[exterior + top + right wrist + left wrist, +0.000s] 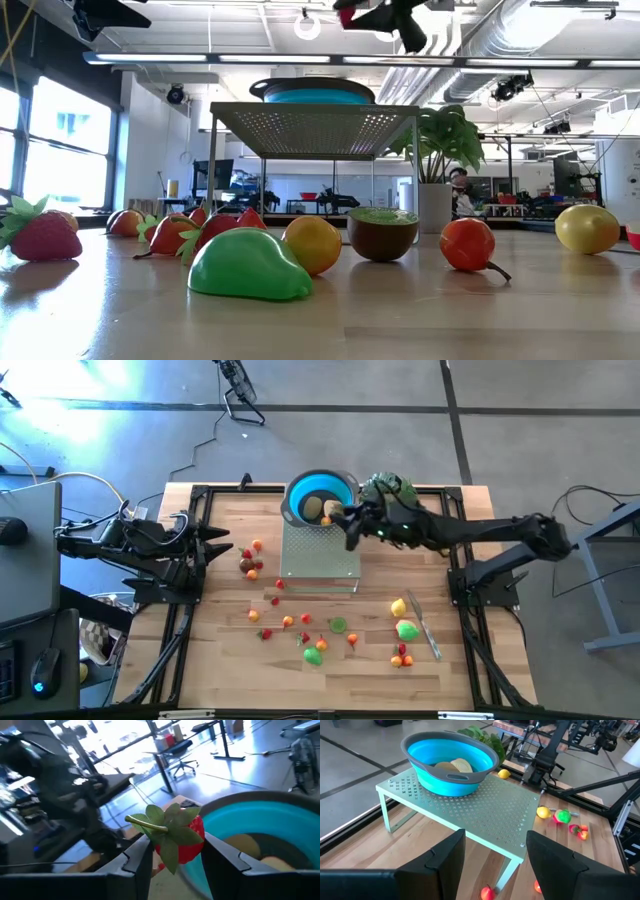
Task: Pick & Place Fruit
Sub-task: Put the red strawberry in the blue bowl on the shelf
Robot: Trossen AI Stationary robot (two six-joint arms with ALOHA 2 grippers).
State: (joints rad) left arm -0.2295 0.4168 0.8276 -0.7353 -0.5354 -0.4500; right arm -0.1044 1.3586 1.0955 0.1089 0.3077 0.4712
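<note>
My right gripper (177, 856) is shut on a red toy strawberry (192, 840) with a green leaf cap, and hovers at the rim of the blue bowl (320, 496) on its right, near side. The bowl stands on a perforated metal shelf (320, 555) and holds a few tan and brown fruits (454, 766). Many small fruits (310, 640) lie scattered on the wooden table (220, 660). My left gripper (495, 851) is open and waits at the table's left (222, 548), facing the shelf and touching nothing. My right gripper pinches the strawberry's red body (196, 836) between its two fingers, reaching in from the table's right. The leaf cap and stem (150, 824) stick out on the camera's side of the fingers. The strawberry is lifted clear, beside and above the bowl's rim (235, 805).
A leafy green plant (390, 487) stands by the bowl, under my right arm. A slim silver knife (425, 625) lies on the table's right part near a yellow fruit (398, 607) and a green fruit (407, 629). Black frame rails (190, 600) run along both sides.
</note>
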